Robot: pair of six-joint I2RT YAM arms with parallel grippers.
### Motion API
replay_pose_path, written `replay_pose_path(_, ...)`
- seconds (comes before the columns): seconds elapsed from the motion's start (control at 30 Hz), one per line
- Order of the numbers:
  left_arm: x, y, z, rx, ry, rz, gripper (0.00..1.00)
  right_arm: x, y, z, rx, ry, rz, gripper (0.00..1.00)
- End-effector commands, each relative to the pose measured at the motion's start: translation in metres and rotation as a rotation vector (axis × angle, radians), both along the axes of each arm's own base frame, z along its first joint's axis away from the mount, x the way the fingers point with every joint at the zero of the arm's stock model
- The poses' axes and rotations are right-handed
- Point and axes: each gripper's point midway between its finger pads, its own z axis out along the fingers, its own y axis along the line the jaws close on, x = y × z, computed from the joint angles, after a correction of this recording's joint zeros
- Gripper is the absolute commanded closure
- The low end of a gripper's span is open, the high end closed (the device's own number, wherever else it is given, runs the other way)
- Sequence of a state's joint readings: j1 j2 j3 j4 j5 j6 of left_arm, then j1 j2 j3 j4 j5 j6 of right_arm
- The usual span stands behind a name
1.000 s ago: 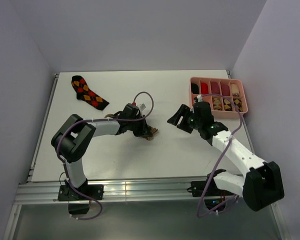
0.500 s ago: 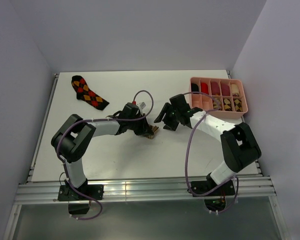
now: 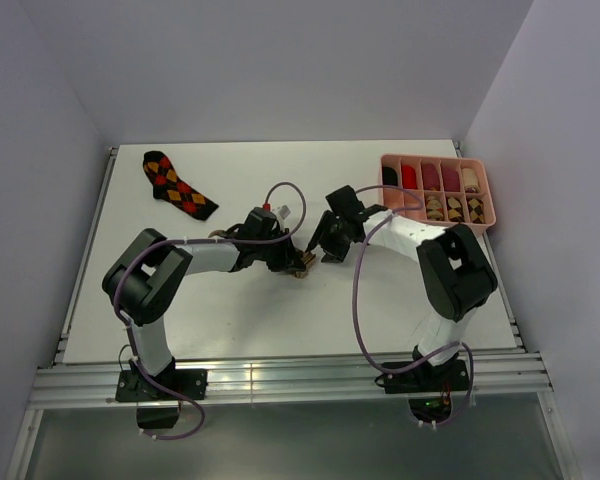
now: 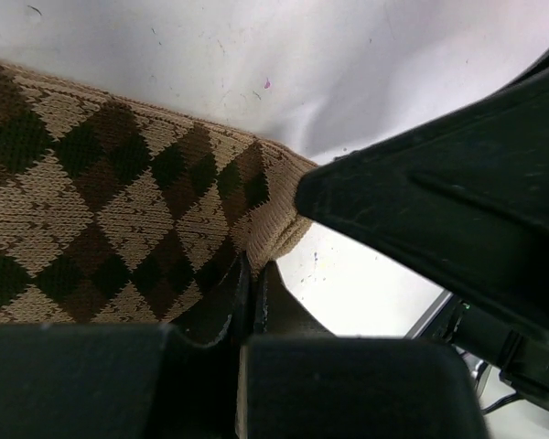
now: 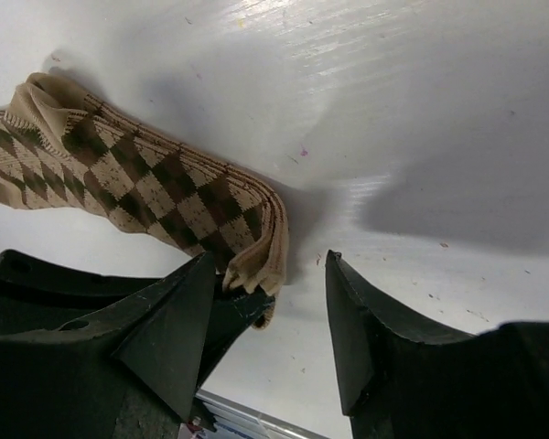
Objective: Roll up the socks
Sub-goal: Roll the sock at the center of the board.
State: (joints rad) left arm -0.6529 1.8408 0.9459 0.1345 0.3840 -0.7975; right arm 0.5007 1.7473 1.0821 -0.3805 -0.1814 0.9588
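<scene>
Left jaws: the left gripper (image 4: 250, 282) is clenched tight, with both fingers pressed together on the folded edge of the tan argyle sock (image 5: 137, 178).
Right jaws: the right gripper (image 5: 270, 265) stands spread and is grasping nothing.
Gap of the right jaws: from its wrist view the sock's folded end shows between the two fingers, nearer one of them. I cannot tell whether either finger touches it.
The two grippers: from above they are tip to tip near the middle of the table (image 3: 230, 320), the right one just beside the left.
Tan argyle sock: it lies flat on the white surface, a folded band of brown and cream diamonds. The cuff end points away from the pinched end.
Black-red-orange sock: (image 3: 178, 184) it lies stretched out flat at the far left of the table, well apart from both arms.
Pink tray: (image 3: 435, 157) it sits at the far right corner, divided into compartments.
Tray contents: rolled socks (image 3: 410, 176) fill most of the compartments. The back row is plain black, red, pink and cream, and the front row is diamond-patterned.
</scene>
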Motion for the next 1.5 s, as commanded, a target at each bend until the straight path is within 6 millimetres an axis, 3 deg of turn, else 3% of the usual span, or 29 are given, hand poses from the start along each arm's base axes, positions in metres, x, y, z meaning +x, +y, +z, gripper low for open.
replay_pose_path(0.0,0.008,-0.006,0.013,-0.019,-0.077,-0.01,0.99,0.007,0.012,0.007,0.002,-0.01,0.023,0.41)
replay_pose_path(0.27,0.01,-0.01,0.016,0.003,-0.108,-0.023,0.99,0.009,0.018,-0.001,0.0,0.012,0.034,0.48)
replay_pose_path(0.33,0.01,-0.01,0.014,0.013,-0.109,-0.024,0.99,0.01,0.019,-0.002,0.001,0.016,0.034,0.56)
replay_pose_path(0.47,0.011,-0.01,0.015,0.04,-0.141,-0.034,0.97,0.007,0.018,-0.005,-0.012,0.03,0.043,0.84)
replay_pose_path(0.5,0.014,-0.01,0.017,0.056,-0.16,-0.024,0.92,0.007,0.018,-0.005,-0.012,0.033,0.044,0.96)
replay_pose_path(0.53,0.011,-0.011,0.016,0.075,-0.166,-0.031,0.88,0.005,0.018,-0.006,-0.01,0.04,0.047,1.0)
replay_pose_path(0.57,0.011,-0.01,0.016,0.096,-0.186,-0.041,0.84,0.004,0.018,-0.007,-0.008,0.05,0.043,1.0)
replay_pose_path(0.6,0.016,-0.009,0.02,0.12,-0.215,-0.024,0.72,0.004,0.018,-0.008,-0.008,0.056,0.043,1.0)
replay_pose_path(0.7,0.012,-0.008,0.023,0.185,-0.269,-0.035,0.58,0.001,0.019,-0.008,0.004,0.074,0.045,1.0)
replay_pose_path(0.8,0.011,-0.006,0.028,0.26,-0.347,-0.027,0.52,0.0,0.019,-0.007,0.002,0.086,0.043,1.0)
replay_pose_path(1.1,0.006,0.0,0.017,0.571,-0.546,-0.006,0.5,-0.002,0.021,-0.005,0.024,0.118,0.042,1.0)
replay_pose_path(1.47,-0.017,-0.015,-0.001,0.785,-0.682,-0.111,0.59,-0.007,0.021,-0.008,0.039,0.134,0.029,1.0)
